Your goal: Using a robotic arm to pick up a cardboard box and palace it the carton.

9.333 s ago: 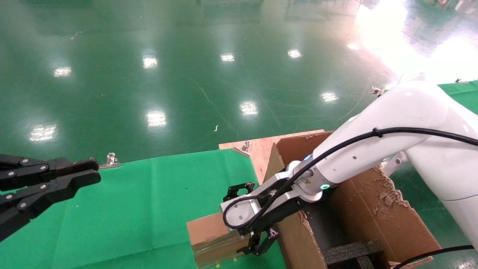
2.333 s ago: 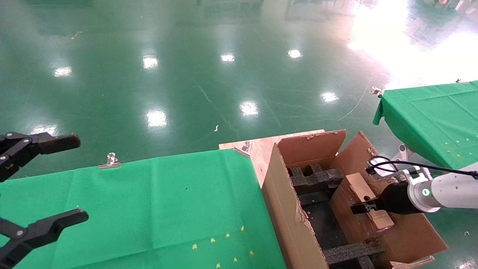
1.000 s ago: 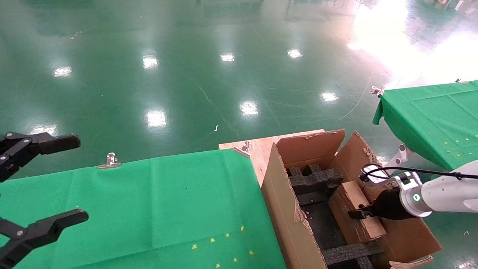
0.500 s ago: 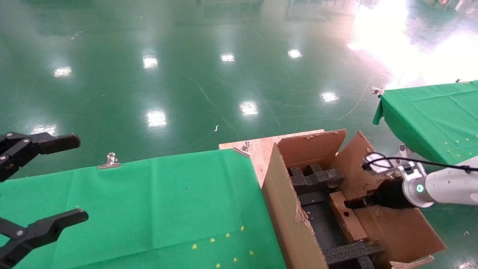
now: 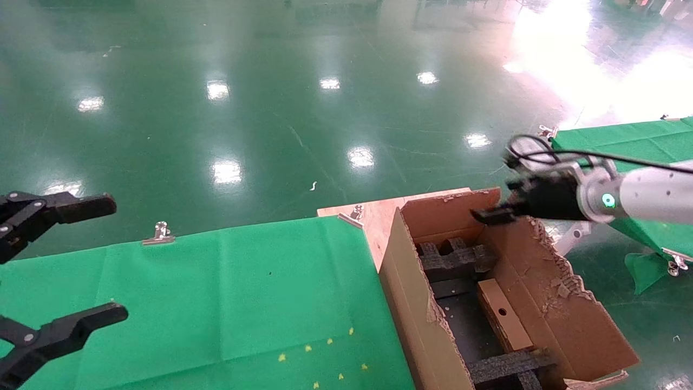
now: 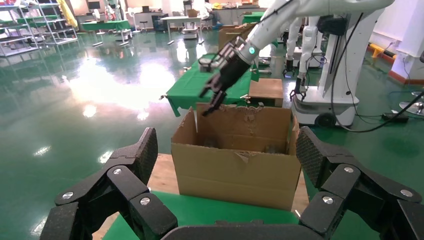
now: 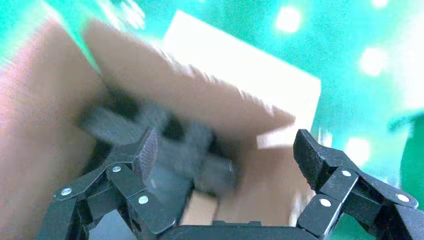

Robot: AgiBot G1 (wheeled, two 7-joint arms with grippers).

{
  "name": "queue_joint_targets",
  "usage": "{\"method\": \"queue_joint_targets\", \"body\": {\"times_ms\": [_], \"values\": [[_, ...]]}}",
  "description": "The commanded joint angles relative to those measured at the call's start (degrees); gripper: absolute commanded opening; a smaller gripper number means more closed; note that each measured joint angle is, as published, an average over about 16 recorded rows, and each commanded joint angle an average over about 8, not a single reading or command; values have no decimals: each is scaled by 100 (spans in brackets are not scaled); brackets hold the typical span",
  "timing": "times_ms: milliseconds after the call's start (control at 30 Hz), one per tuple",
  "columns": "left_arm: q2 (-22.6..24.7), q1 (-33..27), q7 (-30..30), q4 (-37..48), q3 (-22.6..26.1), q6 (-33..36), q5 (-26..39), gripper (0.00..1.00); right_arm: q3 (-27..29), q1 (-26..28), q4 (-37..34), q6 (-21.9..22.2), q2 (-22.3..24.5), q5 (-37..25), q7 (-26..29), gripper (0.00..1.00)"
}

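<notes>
Carton (image 5: 568,319), big, ragged flaps, sits beside green-cloth table (image 5: 216,292). Black foam inserts (image 5: 457,260) inside. Cardboard box (image 5: 502,314) lies in carton, btwn foam pieces, round hole up. Right gripper (image 5: 490,214) above carton's far end, fingers spread, empty. Left gripper (image 5: 70,260) over table's left edge, spread wide, empty.

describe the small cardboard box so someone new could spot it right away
Find the big open carton with ragged flaps, right of the green cloth. Inside it, standing on edge along the right wall, is the small cardboard box. Unlike the black foam blocks around it, it is smooth, brown and slim, with one small round hole.
</notes>
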Motion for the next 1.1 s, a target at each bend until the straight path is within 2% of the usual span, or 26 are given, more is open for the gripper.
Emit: {"method": "queue_joint_targets", "body": {"times_ms": [33, 200, 300, 433, 733, 1100], "values": [[0, 0, 0, 0, 0, 0, 0, 100, 105, 126, 335, 41, 79, 46, -246, 100], [0, 0, 0, 0, 0, -1, 0, 100, 455, 170, 807, -305, 218, 740, -964, 100], [-1, 1, 0, 1, 0, -1, -1, 100, 604, 177, 935, -471, 263, 1070, -1188, 100], [-1, 2, 1, 1, 0, -2, -2, 100, 674, 178, 986, -548, 286, 1224, -1251, 100], [-1, 1, 1, 1, 0, -2, -2, 100, 701, 92, 927, -544, 246, 1095, -1190, 100], [-1, 2, 1, 1, 0, -2, -2, 100, 1695, -535, 1162, -1167, 113, 1403, -1488, 100]]}}
